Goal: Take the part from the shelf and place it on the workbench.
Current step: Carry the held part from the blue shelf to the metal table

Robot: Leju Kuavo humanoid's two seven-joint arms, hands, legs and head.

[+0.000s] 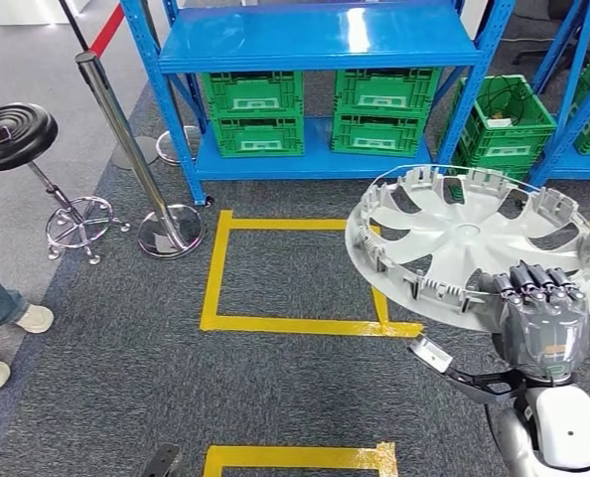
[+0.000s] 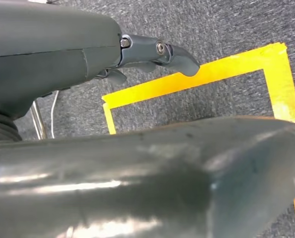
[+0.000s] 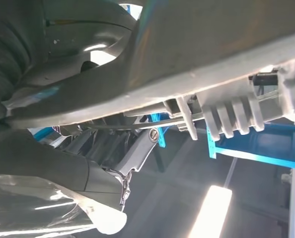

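Right hand [image 1: 540, 316] of the robot grips the round silver plastic wheel cover [image 1: 472, 243] at its near rim, dark fingers curled over the edge, and holds it tilted in the air above the grey carpet [image 1: 112, 378]. Behind it stands the blue metal shelf [image 1: 318, 40] with green plastic crates [image 1: 254, 111]. Left hand [image 2: 138, 54] hangs above the yellow floor tape [image 2: 221, 72], holding nothing, fingers loose.

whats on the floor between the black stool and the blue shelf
A leaning chrome barrier post on a round base stands between the stool and the blue shelf, on grey carpet, in the head view.
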